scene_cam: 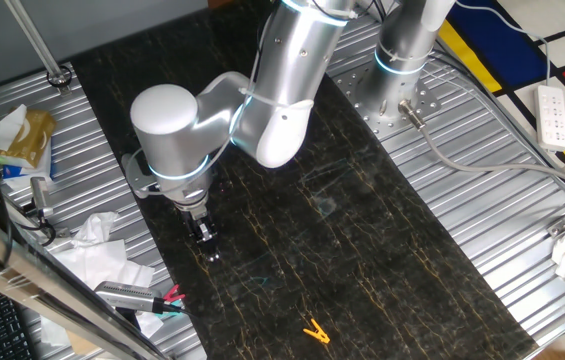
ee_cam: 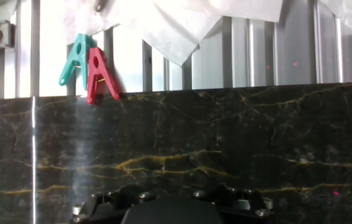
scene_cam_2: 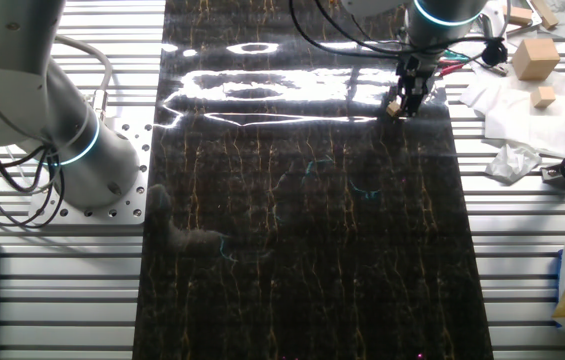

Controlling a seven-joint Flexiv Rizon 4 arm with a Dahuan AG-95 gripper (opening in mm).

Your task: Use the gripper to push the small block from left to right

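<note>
The arm's gripper [scene_cam: 205,236] points straight down at the dark, gold-veined slab [scene_cam: 362,250] that covers the middle of the ribbed metal counter [scene_cam: 482,190], close to the slab's edge on the side where crumpled white paper [scene_cam: 97,250] and clutter lie. In the other fixed view the gripper [scene_cam_2: 409,98] sits low over the same edge of the slab [scene_cam_2: 302,230], and the small block [scene_cam_2: 394,109], a tiny light-brown cube, rests on the slab right against the fingertips on their inner side, touching or very nearly so. In the first fixed view the block is hidden or too small to make out beside the gripper. Whether the fingers are open or closed cannot be told; nothing appears to be held between them. The hand view shows only the dark body of the gripper at the bottom edge, the slab [ee_cam: 225,149] ahead of it, and beyond the slab's edge a teal clothespin [ee_cam: 75,59] and a red clothespin [ee_cam: 99,76] lying together on the counter [ee_cam: 132,62] below a white paper sheet [ee_cam: 176,25]. A yellow clip [scene_cam: 315,331] lies on the slab well away from the gripper. The silver arm's own base [scene_cam: 397,95] is bolted to the counter at the far end.
</note>
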